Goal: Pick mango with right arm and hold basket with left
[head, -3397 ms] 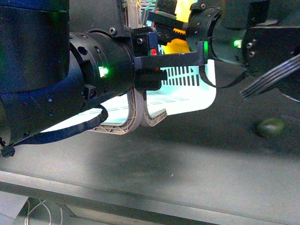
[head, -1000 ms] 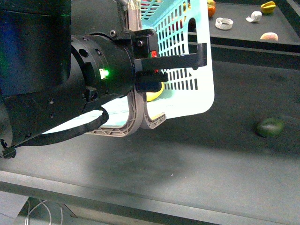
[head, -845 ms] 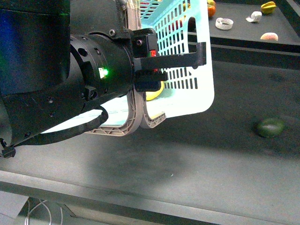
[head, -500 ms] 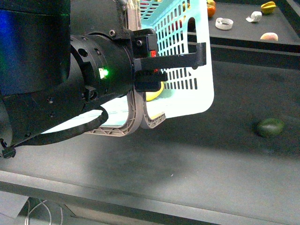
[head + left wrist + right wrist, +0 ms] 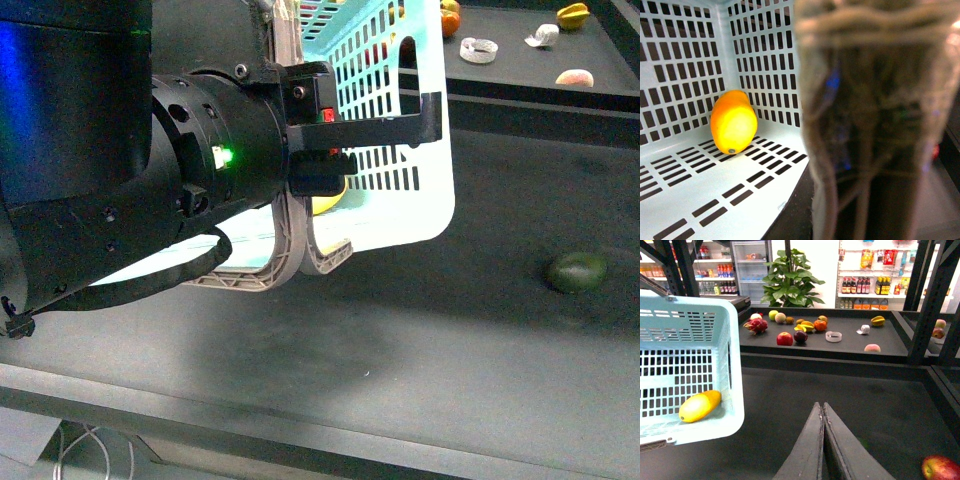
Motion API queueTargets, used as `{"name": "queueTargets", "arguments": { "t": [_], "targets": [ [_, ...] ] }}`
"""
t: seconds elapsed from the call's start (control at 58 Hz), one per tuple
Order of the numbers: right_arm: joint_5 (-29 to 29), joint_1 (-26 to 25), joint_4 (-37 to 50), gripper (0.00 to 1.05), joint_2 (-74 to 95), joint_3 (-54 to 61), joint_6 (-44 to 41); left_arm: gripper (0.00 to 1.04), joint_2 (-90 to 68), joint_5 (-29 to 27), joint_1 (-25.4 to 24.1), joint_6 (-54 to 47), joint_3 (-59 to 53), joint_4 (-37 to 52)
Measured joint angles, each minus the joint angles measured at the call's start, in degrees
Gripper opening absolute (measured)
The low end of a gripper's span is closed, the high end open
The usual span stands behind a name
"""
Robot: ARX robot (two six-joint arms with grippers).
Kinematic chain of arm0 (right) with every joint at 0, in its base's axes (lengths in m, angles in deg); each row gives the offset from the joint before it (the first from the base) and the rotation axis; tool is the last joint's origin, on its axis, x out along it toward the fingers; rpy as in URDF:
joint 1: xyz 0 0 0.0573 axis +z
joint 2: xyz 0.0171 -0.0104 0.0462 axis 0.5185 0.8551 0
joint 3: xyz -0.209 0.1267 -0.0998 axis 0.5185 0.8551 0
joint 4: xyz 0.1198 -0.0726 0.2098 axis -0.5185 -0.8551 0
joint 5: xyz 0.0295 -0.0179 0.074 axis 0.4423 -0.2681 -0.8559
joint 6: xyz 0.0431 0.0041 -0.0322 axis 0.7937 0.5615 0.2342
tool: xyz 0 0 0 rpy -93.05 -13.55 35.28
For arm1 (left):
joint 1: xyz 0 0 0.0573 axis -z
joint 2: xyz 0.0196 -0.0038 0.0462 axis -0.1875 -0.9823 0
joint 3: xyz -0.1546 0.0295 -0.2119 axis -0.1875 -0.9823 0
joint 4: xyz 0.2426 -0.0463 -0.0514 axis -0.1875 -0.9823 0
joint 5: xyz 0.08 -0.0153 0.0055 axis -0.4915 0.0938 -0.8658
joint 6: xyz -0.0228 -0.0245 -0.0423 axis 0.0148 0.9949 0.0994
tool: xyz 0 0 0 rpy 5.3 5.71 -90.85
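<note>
In the front view the light-blue basket (image 5: 400, 215) hangs tilted above the dark table. My left gripper (image 5: 305, 180) is shut on its two grey-brown hoop handles (image 5: 300, 255). In the left wrist view those handles (image 5: 865, 125) fill the right side as a close blur. The yellow mango (image 5: 733, 122) lies inside, in a corner of the basket floor (image 5: 715, 200). The right wrist view shows the mango (image 5: 700, 406) through the basket's open top. My right gripper (image 5: 822, 407) is shut on nothing, over the table to the right of the basket and apart from it.
A dark green fruit (image 5: 577, 271) lies on the table at the right. A raised back shelf (image 5: 850, 347) carries several fruits and a tape roll (image 5: 478, 49). A red apple (image 5: 940, 467) sits near my right gripper. Black frame posts (image 5: 930, 300) stand at the right.
3.4 s ago my right arm was over the basket with the mango in its gripper. It has since left the front view and the mango lies in the basket. The basket has barely moved.
</note>
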Motion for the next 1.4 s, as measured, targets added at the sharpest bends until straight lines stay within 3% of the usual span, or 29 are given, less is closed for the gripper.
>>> {"name": "queueTargets", "arguments": {
  "t": [0.397, 0.707, 0.983, 1.207, 1.276, 1.397],
  "targets": [
    [0.00, 0.00, 0.00, 0.04, 0.00, 0.00, -0.09, 0.04, 0.00, 0.00, 0.00, 0.04, 0.00, 0.00],
    [0.00, 0.00, 0.00, 0.58, 0.00, 0.00, -0.09, 0.04, 0.00, 0.00, 0.00, 0.07, 0.00, 0.00],
    [0.00, 0.00, 0.00, 0.98, 0.00, 0.00, -0.02, 0.04, 0.00, 0.00, 0.00, 0.07, 0.00, 0.00],
    [0.00, 0.00, 0.00, 0.96, 0.00, 0.00, -0.09, 0.04, -0.52, -1.64, 0.31, -0.74, 0.00, 1.44],
    [0.02, 0.00, -0.02, 0.96, 0.00, 0.00, -0.09, 0.04, -4.52, -6.88, 1.03, -4.66, 0.55, 9.66],
    [0.00, 0.00, -0.02, 0.96, -0.07, 0.00, -0.09, 0.04, -9.79, -6.75, -0.13, -13.07, 7.87, 10.12]
  ]
}}
